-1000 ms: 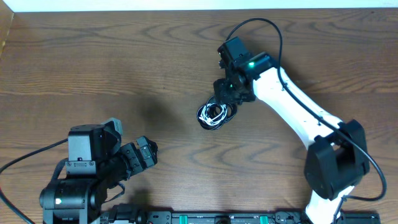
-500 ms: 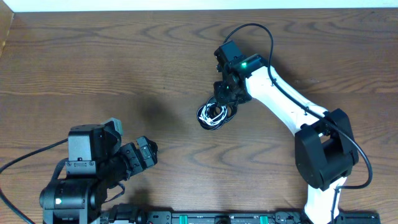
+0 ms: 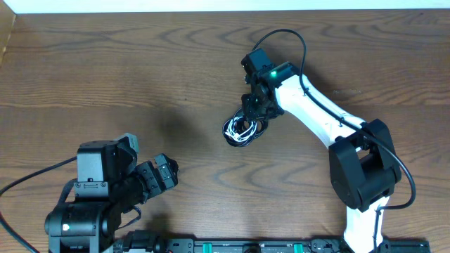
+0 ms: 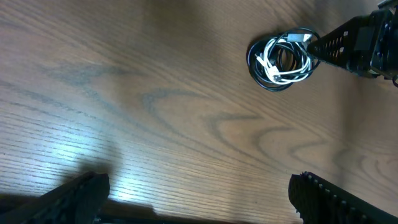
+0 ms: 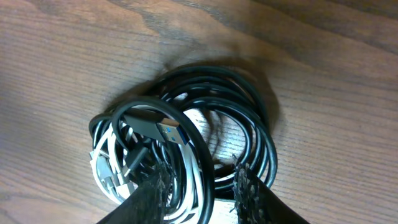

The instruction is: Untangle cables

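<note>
Overhead, the cables (image 3: 242, 130) lie tightly coiled on the tabletop (image 3: 126, 77), right of centre, under the tip of the right arm (image 3: 309, 105). Left wrist view: left fingers (image 4: 74, 190) spread wide, coil far right. Right wrist view: right fingers (image 5: 152, 196) narrowly parted astride black and white strands

The table (image 3: 105, 70) is mid-brown wood with darker, swirling grain rings. Mid-frame in the right wrist view, black cables (image 5: 258, 134) coil with a white cable (image 5: 102, 168). One black plug (image 5: 163, 127) has a silvery shell and a blue insert. Overhead, the right arm (image 3: 316, 116) is white with black joints and a green light (image 3: 273, 72), and the left arm (image 3: 98, 190) is black.
</note>
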Available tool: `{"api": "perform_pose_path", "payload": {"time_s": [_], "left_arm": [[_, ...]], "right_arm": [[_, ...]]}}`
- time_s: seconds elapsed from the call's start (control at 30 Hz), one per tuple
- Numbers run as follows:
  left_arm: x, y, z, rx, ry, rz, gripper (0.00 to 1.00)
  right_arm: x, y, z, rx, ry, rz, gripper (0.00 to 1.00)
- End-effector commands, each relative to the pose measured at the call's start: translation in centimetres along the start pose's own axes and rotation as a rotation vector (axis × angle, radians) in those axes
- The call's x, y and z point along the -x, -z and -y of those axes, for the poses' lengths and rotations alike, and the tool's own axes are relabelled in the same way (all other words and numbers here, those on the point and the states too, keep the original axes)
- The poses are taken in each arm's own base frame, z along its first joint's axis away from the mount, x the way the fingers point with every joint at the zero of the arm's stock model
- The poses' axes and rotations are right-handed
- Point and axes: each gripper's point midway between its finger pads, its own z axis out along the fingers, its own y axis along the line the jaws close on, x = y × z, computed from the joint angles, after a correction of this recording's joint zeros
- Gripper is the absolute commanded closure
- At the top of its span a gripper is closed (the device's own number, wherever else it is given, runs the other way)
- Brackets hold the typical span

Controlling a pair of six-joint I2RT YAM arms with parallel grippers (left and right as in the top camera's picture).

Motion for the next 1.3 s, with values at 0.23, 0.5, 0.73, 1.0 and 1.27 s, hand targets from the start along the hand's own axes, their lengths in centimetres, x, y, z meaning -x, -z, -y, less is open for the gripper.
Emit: {"api": "perform_pose_path", "payload": {"time_s": [0.23,0.5,0.73,1.0,1.27], "left_arm": [[0.1,0.0,-0.2,0.009,-0.014,0.007,0.02],[0.1,0.0,-0.2,0.009,-0.014,0.007,0.02],[0.1,0.0,-0.2,0.009,-0.014,0.007,0.02],[0.1,0.0,-0.2,0.009,-0.014,0.007,0.02],[0.1,0.0,-0.2,0.009,-0.014,0.007,0.02]], "right_arm": [[0.4,-0.1,0.7,-0.023,-0.006,0.013,0.99],[2.0,5.3,-2.3,0.102,0.012,0.085,0.99],[4.1,18.8,-5.2,0.215,0.083,0.374,0.99],[2.1,28.2,-5.1,0.259,0.122,0.59,0.99],[2.0,25.1,0.4,-0.017,-0.075,0.542,0.98]]}}
